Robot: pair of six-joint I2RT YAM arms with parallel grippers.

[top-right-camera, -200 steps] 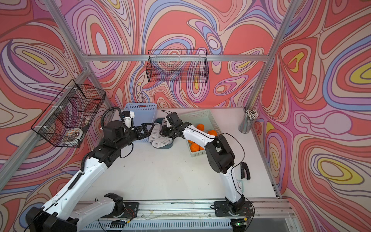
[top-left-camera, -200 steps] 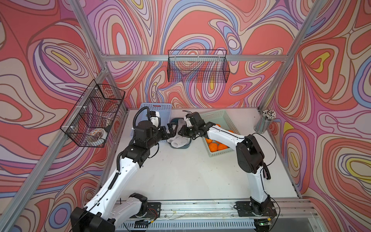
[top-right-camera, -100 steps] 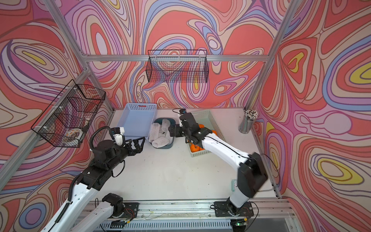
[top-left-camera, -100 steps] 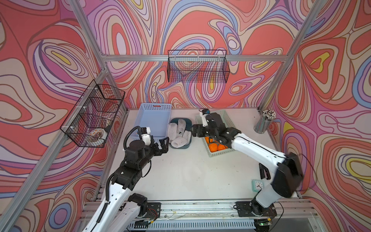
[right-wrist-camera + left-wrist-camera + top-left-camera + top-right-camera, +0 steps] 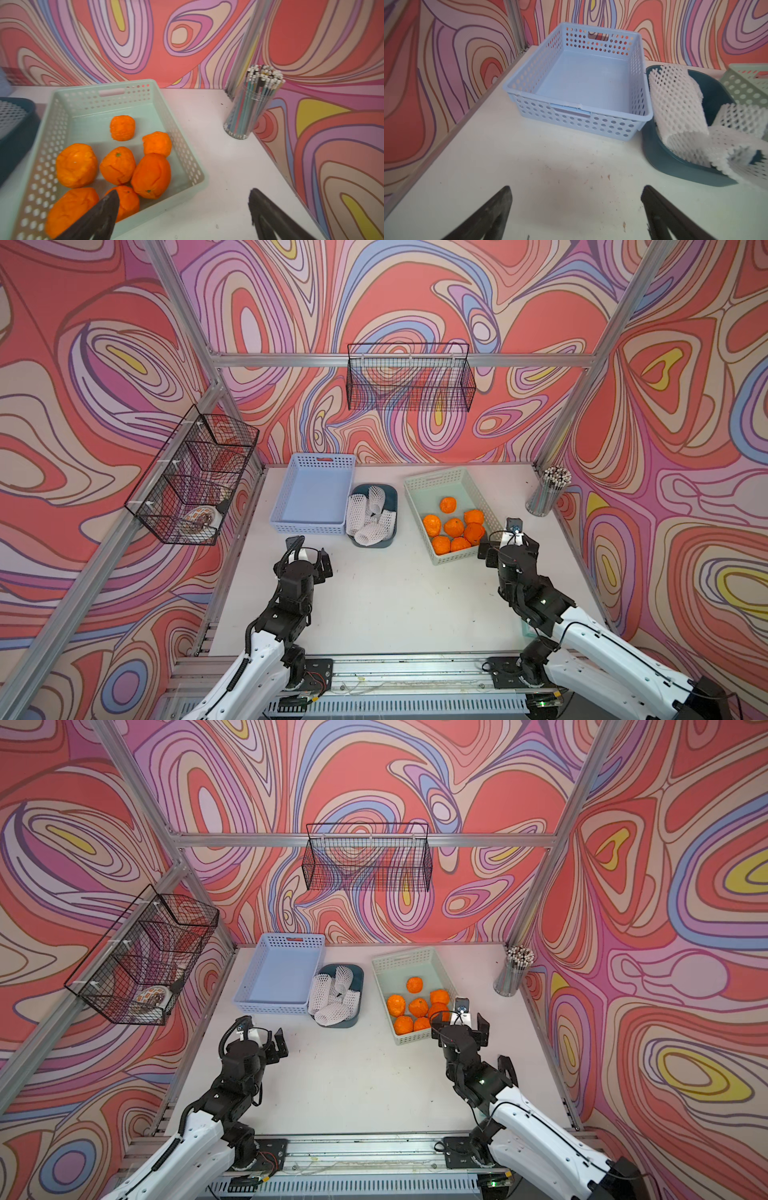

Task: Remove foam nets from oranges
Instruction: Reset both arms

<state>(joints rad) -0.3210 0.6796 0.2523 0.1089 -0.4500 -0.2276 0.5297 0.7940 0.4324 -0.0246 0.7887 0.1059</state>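
The left gripper (image 5: 311,554) and right gripper (image 5: 509,546) stood wide open and empty over the table (image 5: 395,593). Beyond them, seven bare oranges (image 5: 453,526) lay in the green basket (image 5: 436,477), and the foam nets (image 5: 370,516) were heaped in the dark tub (image 5: 392,497) beside it. The nets looked light and squashy, probably best pinched at an open end. The oranges looked likely to roll, so across the middle.

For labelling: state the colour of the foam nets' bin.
Dark teal bin; best in left wrist view.

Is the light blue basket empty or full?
Empty. The light blue basket shows only its bare floor in the left wrist view.
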